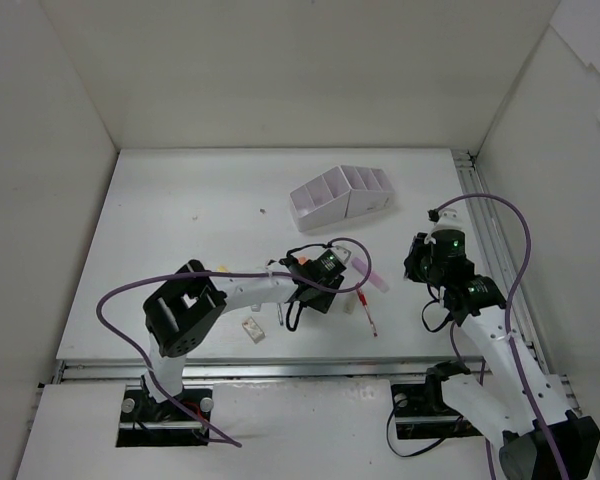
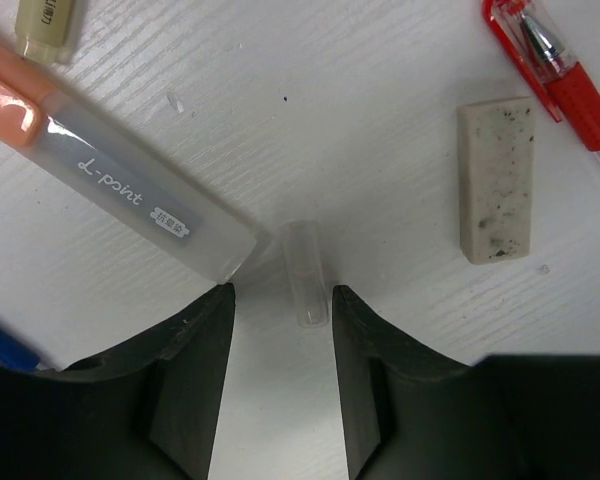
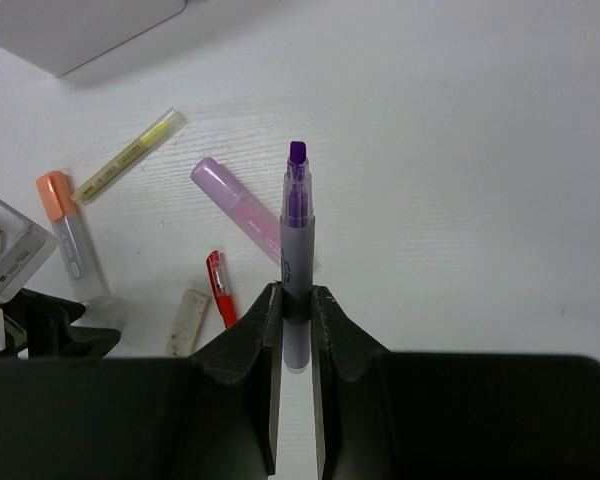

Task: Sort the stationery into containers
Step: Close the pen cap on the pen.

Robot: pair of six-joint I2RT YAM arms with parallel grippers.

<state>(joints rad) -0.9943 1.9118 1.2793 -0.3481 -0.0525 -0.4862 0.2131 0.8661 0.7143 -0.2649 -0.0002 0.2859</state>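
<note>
My right gripper (image 3: 298,295) is shut on an uncapped purple highlighter (image 3: 298,240) and holds it above the table, tip pointing away; in the top view this gripper (image 1: 423,258) is right of the stationery pile. My left gripper (image 2: 282,295) is open and low over the table, with a small clear cap (image 2: 305,272) lying between its fingertips, touching neither. An orange highlighter (image 2: 110,180) lies by the left finger. A pale eraser (image 2: 495,180) and a red pen (image 2: 560,75) lie to the right. The white and lilac organizer (image 1: 342,193) stands behind the pile.
A lilac marker piece (image 3: 235,205), a yellow highlighter (image 3: 130,155), the orange highlighter (image 3: 70,235), the red pen (image 3: 218,285) and the eraser (image 3: 188,322) lie below my right gripper. A small clear box (image 1: 253,329) lies near the front edge. White walls enclose the table.
</note>
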